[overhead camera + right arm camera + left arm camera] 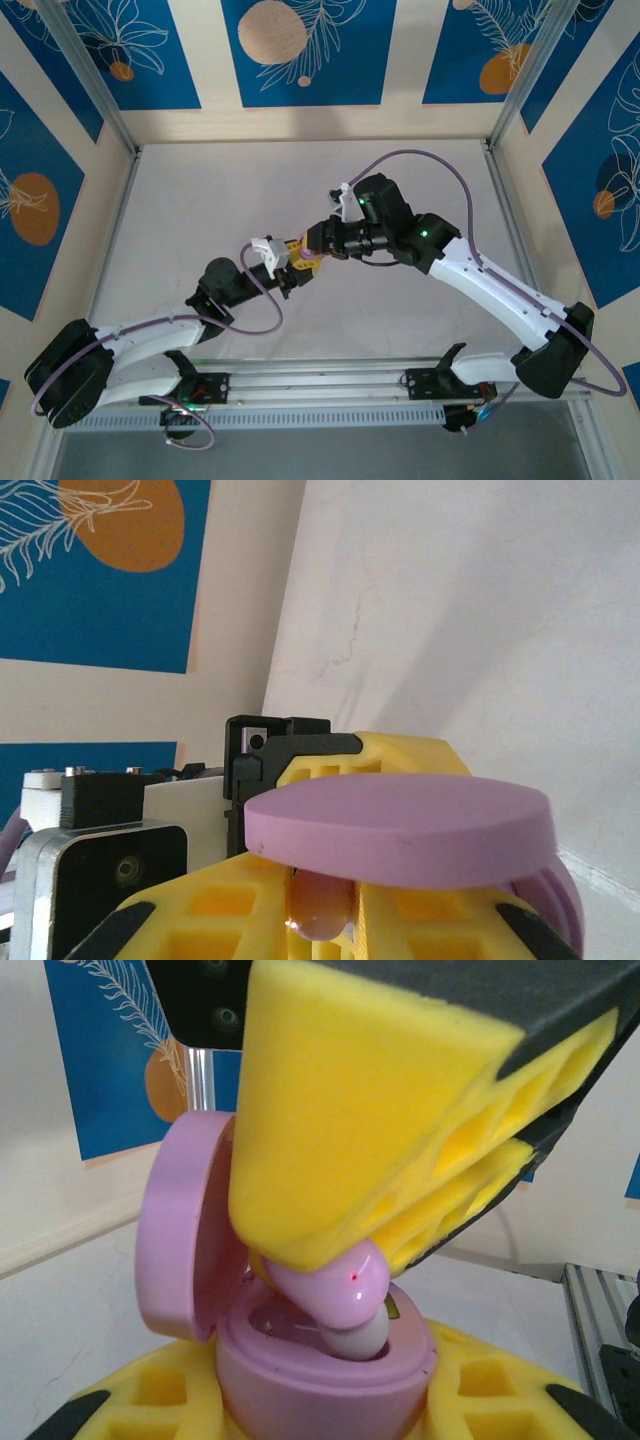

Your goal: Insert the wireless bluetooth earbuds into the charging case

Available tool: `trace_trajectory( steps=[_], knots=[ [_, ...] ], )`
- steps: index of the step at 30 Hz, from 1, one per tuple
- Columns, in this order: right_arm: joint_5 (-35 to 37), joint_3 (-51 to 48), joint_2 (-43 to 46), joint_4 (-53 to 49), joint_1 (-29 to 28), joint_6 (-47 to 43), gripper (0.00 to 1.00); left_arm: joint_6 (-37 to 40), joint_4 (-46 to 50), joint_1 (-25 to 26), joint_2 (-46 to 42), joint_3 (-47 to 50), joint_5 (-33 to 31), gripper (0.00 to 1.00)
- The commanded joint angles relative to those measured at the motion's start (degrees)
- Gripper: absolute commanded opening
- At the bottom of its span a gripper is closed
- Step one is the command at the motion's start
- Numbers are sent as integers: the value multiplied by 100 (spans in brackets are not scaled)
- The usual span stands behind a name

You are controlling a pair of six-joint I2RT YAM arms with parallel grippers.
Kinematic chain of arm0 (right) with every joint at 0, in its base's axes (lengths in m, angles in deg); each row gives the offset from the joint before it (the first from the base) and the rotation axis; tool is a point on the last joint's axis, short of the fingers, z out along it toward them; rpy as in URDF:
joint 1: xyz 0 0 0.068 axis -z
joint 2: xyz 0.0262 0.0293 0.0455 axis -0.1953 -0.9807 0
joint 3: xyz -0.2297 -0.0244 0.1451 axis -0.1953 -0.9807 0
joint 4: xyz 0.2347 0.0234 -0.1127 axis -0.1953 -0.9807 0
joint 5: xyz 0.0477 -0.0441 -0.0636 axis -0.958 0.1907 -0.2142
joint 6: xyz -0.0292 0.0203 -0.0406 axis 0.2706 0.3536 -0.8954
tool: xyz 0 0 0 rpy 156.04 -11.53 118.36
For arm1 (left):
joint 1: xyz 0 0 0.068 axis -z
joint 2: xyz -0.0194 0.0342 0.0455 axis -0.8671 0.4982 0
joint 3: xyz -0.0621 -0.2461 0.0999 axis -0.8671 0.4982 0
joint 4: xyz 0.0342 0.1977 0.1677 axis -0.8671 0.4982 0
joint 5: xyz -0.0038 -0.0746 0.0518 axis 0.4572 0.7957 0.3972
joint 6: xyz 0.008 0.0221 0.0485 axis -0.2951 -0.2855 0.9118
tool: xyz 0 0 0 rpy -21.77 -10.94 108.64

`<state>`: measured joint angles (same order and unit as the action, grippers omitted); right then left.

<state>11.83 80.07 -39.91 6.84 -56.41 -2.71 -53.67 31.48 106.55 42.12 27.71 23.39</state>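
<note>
A: Earbud (335,1295) first. Where is it?
B: Pinched in the right claw (322,920), whose yellow foam fingers (330,1110) are closed narrow on it. Its pale lower end dips into the well of the purple case (300,1375), slanted rather than seated.
A: And the case?
B: Clamped between the two pads (130,1410) of the left claw (325,1420), held up above the table (200,200) as far as I can judge, with its mouth turned towards the other claw. That looks like the reason for the hold: one claw offers the opening steadily while the other brings the bud down into it.
A: The lid?
B: The lid (180,1230) stands swung back on its hinge, clear of the fingers. From the right wrist it shows as a flat purple disc lying across above the bud.
A: Count them.
B: One earbud, one case with one lid, and two claws, each closed on something. Whether a second bud already lies in the case I cannot tell, because the fingers hide the other well.
A: How far along?
B: Mid-insertion, I'd say. The bud probably needs straightening before it drops home. Pressing it while slanted could jam it or twist the case in its grip.
</note>
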Motion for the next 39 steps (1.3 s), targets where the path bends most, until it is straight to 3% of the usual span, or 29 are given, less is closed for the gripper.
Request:
trace_trajectory(
  steps=[1,27,39],
  knots=[
    [153,225,-94,-375,-104,-205,24,-59,-363,67,-85,-182,12,27],
    [513,489,-39,-812,-205,-341,32,-68,-307,67,-143,-195,-3,27],
    [410,517,23,-844,-214,-429,31,-94,-302,68,-130,-217,0,27]
  ],
)
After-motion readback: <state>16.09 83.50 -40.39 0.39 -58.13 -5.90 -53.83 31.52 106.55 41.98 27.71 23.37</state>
